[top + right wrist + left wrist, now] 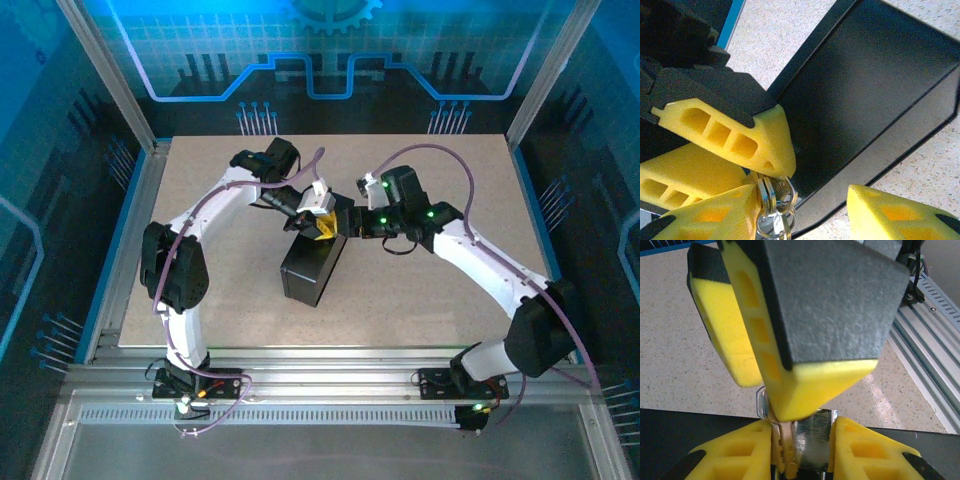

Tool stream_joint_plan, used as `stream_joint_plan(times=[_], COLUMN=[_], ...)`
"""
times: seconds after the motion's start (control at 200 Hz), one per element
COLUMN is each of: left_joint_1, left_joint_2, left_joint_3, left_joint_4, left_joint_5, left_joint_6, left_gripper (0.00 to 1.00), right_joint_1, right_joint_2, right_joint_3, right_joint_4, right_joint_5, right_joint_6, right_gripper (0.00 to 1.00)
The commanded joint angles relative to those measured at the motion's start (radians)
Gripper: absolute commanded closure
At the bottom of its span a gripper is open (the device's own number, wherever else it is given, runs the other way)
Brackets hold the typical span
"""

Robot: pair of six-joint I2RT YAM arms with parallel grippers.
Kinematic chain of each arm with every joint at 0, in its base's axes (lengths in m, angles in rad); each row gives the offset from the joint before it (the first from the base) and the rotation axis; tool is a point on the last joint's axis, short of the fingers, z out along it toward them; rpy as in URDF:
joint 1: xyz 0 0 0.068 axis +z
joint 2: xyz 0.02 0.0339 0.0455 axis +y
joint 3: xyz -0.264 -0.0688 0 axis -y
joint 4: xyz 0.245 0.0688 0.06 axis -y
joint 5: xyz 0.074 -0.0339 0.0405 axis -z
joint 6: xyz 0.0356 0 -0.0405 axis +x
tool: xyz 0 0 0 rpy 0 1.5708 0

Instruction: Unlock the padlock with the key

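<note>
My left gripper (805,432) is shut on the padlock (815,437), a small shiny metal block wedged between its yellow fingers (735,455). A toothed key blade (781,440) lies along the padlock's left side. The key (781,187) hangs with a ring and spare keys just under the left gripper's yellow fingers (740,137). My right gripper (805,200) is open: one finger (705,217) rests against the key ring, the other (900,215) stands well apart. Both grippers (322,222) meet above the black box (312,268).
The black box (865,90) lies directly below the grippers on the speckled beige table (450,300). Aluminium rails (330,365) run along the near edge, and frame posts (110,70) stand at the back corners.
</note>
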Motion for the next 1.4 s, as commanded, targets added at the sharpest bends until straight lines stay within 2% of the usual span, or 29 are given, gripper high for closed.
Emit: stream_joint_plan(times=[0.0,0.2,0.42,0.535,0.73,0.885,1.025,1.12,1.396], left_joint_1=[-0.004,-0.003,-0.004,-0.004,-0.004,-0.004,-0.005,-0.005,-0.005], left_joint_2=[-0.018,-0.017,-0.017,-0.019,-0.017,-0.015,-0.013,-0.013,-0.006], left_joint_3=[0.015,0.016,0.017,0.017,0.018,0.02,0.021,0.023,0.028], left_joint_4=[-0.02,-0.016,-0.012,-0.01,-0.012,-0.01,-0.01,-0.014,-0.027], left_joint_5=[0.085,0.079,0.074,0.076,0.069,0.077,0.079,0.077,0.077], left_joint_6=[0.018,0.006,-0.003,-0.005,-0.006,-0.01,-0.011,-0.01,-0.007], left_gripper=[0.96,0.96,0.96,0.96,0.96,0.96,0.96,0.96,0.96], right_joint_1=[-0.035,-0.053,-0.063,-0.064,-0.065,-0.063,-0.058,-0.053,0.012], right_joint_2=[-0.031,-0.092,-0.127,-0.149,-0.199,-0.252,-0.302,-0.3,-0.272], right_joint_3=[-0.033,-0.076,-0.094,-0.094,-0.134,-0.245,-0.429,-0.506,-0.495], right_joint_4=[-0.005,-0.024,-0.012,-0.003,0.047,0.212,0.462,0.621,0.727], right_joint_5=[0.118,0.163,0.099,0.02,-0.083,-0.108,-0.081,-0.007,0.085], right_joint_6=[0.05,0.06,0.017,-0.111,-0.377,-0.556,-0.77,-0.884,-1.062], right_gripper=[0.52,0.55,0.53,0.52,0.56,0.58,0.59,0.63,0.66])
